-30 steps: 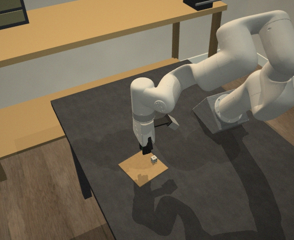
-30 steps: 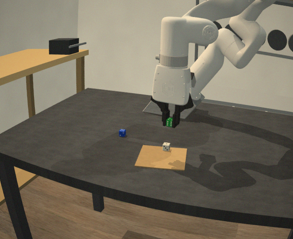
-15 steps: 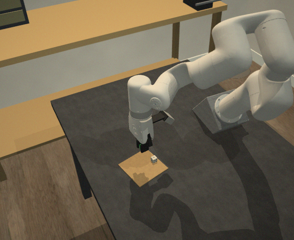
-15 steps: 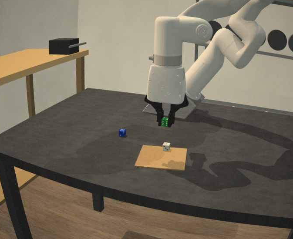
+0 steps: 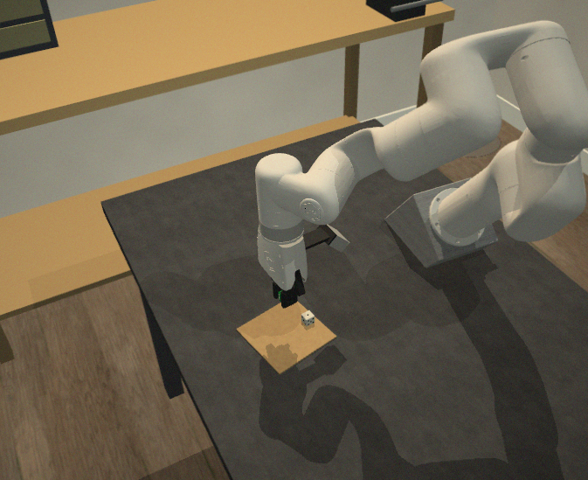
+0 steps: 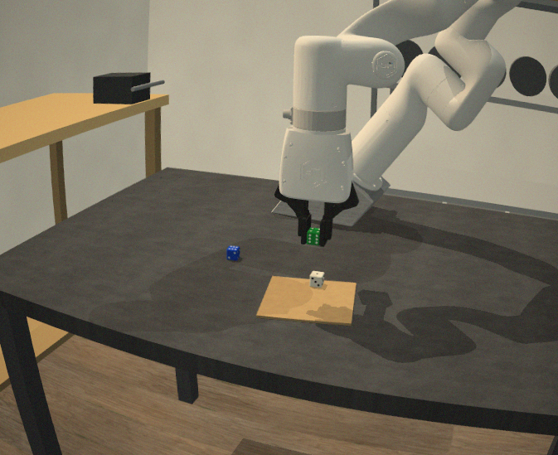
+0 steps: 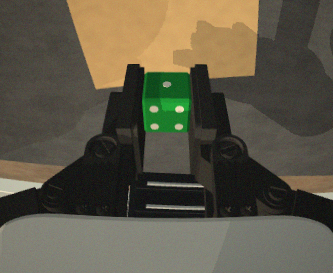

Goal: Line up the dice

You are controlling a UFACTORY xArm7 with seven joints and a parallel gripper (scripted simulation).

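On the dark grey bench (image 5: 411,351) (image 6: 127,303) (image 7: 24,81), the square tan mat (image 5: 288,330) (image 6: 288,298) (image 7: 124,21) lies flat. Above it, the black two-fingered tool (image 5: 288,294) (image 6: 314,237) (image 7: 167,88) pinches the green cube die with white pips (image 5: 280,295) (image 6: 313,236) (image 7: 166,106), likely four-up: the middle one. Lower it level, beyond the white cube die with black pips (image 5: 307,319) (image 6: 317,278), one-up on the mat; open gently without brushing that neighbour. Leave room farther out for the blue cube die with white pips (image 6: 233,253), six-up off the mat.
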